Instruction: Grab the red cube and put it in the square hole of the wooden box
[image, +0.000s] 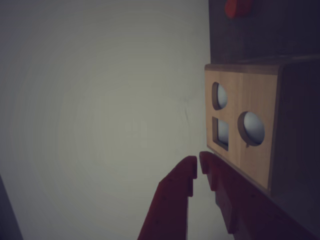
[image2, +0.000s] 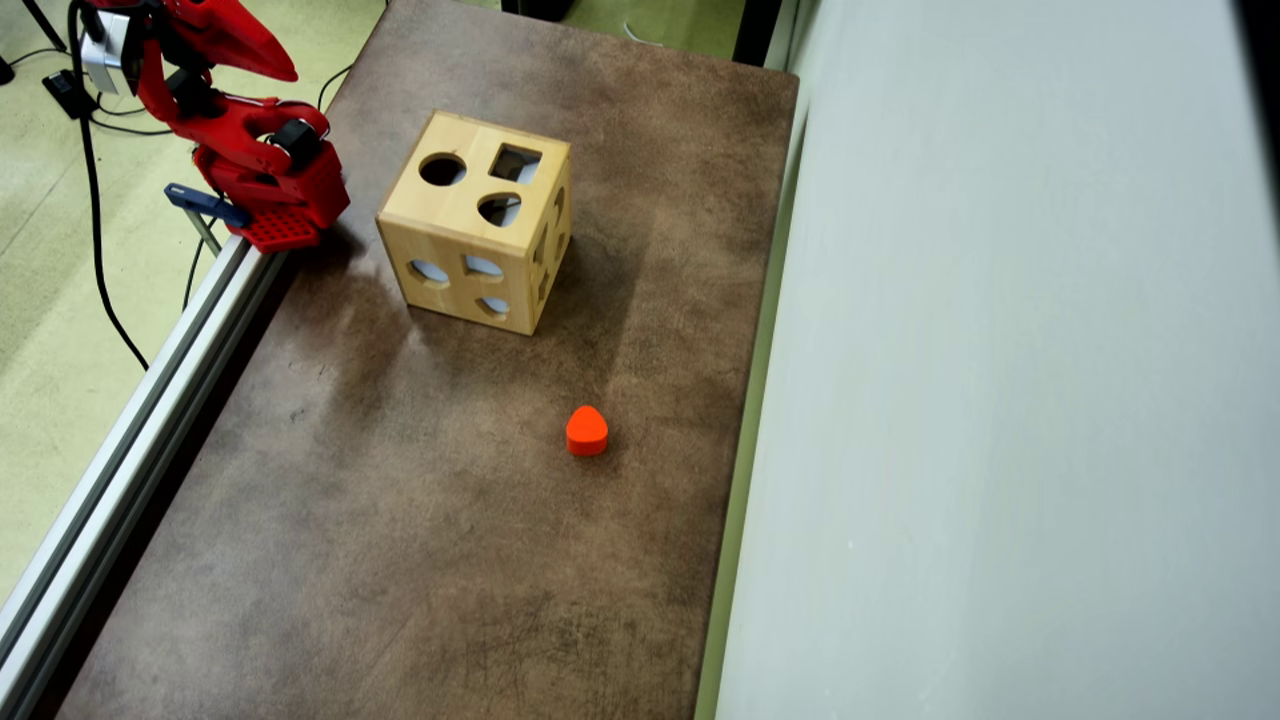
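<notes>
A brown, mottled counter (image2: 400, 520) is seen from overhead, with a pale wall to the right and a metal rail along its left edge. A red robot arm (image2: 250, 150) is mounted at the counter's upper left corner.

A pale wooden box (image2: 455, 225) stands on the counter just right of the arm's base, apart from it. Three cutouts are seen in its top face: a round one at the left, the square hole (image2: 515, 162) at the upper right, and a rounded-triangle one below that. More cutouts are seen in its two visible sides.

An orange-red block (image2: 587, 431) with a rounded, heart-like outline lies on the counter well below the box, towards the right edge. No sharp-edged red cube can be seen in either view.

In the wrist view, the hand (image: 198, 165) enters from the bottom edge. Its two red fingers are nearly closed, with only a narrow gap between the tips, and nothing is held between them. The tips are seen just beside the lower edge of the box (image: 240, 125), but contact cannot be judged. The square hole (image: 221, 133) shows on the box face, and the orange-red block (image: 238, 7) is partly seen at the top edge.
</notes>
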